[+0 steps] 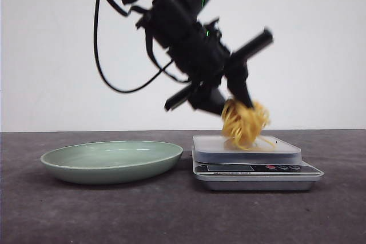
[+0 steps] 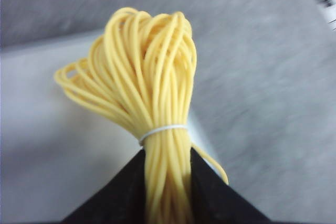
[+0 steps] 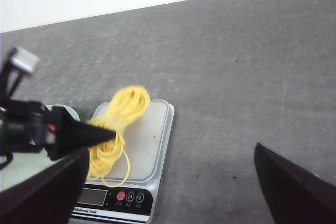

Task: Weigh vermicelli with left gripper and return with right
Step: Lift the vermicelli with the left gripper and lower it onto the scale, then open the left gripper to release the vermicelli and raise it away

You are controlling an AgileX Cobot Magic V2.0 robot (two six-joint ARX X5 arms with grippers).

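The vermicelli (image 1: 246,123) is a bundle of yellow strands tied with a white band. My left gripper (image 1: 237,100) is shut on it and holds it tilted over the silver scale (image 1: 254,170). The lowest loops reach the scale's platform (image 1: 286,146). In the left wrist view the black fingers (image 2: 220,198) clamp the vermicelli (image 2: 152,72) below the band. In the right wrist view the vermicelli (image 3: 123,111) hangs from the left gripper (image 3: 100,134) above the scale (image 3: 149,135). My right gripper (image 3: 170,153) is open and empty, high above the table beside the scale. It is out of the front view.
A pale green plate (image 1: 111,161) stands on the dark grey table to the left of the scale; a sliver of it shows in the right wrist view (image 3: 65,110). The scale's display and buttons (image 3: 128,196) face the front edge. A white wall is behind.
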